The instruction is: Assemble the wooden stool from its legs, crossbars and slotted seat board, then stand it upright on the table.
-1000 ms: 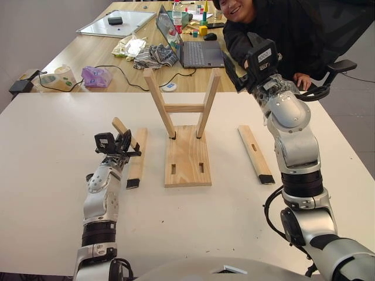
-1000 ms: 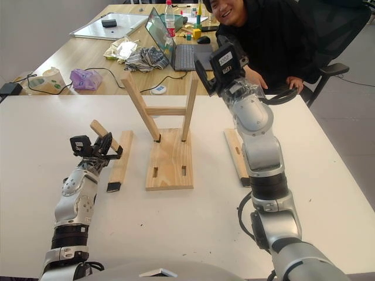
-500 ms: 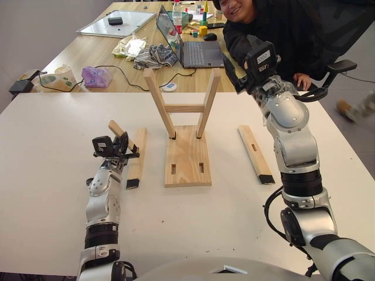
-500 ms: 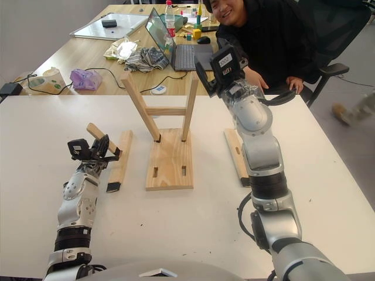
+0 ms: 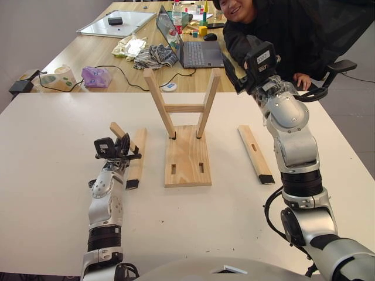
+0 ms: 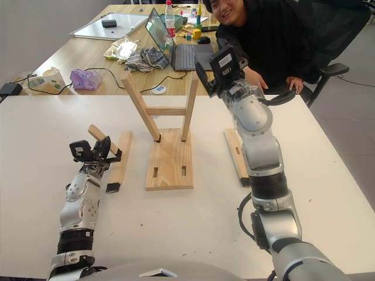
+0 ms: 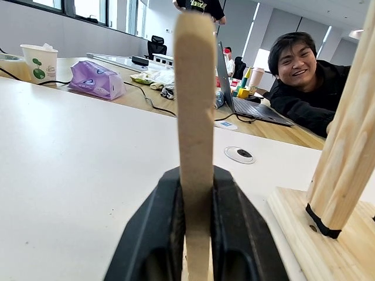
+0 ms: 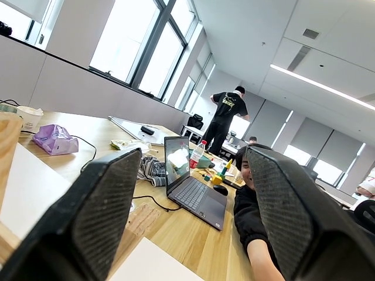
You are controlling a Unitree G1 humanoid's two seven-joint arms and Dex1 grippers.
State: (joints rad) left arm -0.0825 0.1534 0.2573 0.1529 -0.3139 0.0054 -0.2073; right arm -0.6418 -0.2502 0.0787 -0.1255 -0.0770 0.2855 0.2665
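Left gripper (image 5: 119,147) sits low over the white table (image 5: 47,175), fingers (image 7: 153,228) closed tight on a short wooden bar (image 7: 195,88). The grip is on the bar's lower part, and the rest of the bar slants up and away beyond the fingertips. Whether the bar's lower end touches the table cannot be told. Just beside this gripper, on its inner side, a loose leg (image 5: 137,158) lies flat with its black-capped end nearest the robot. Beyond that leg, further inward of the left gripper, the seat board (image 5: 187,155) lies flat on the table. Two legs (image 5: 158,102) (image 5: 208,102) stand in the board's far slots, splayed outward and joined by a crossbar (image 5: 183,108). The two near slots (image 5: 173,168) hold nothing. Right gripper (image 5: 233,75) is raised well above the table with its fingers (image 8: 102,222) spread wide and nothing between them. It is level with the top end of the nearer upright leg and just outside it, and the leg stays clear of the gap between the fingers. Below this gripper and a little toward the robot, a second loose leg (image 5: 255,153) lies flat, apart from the board.
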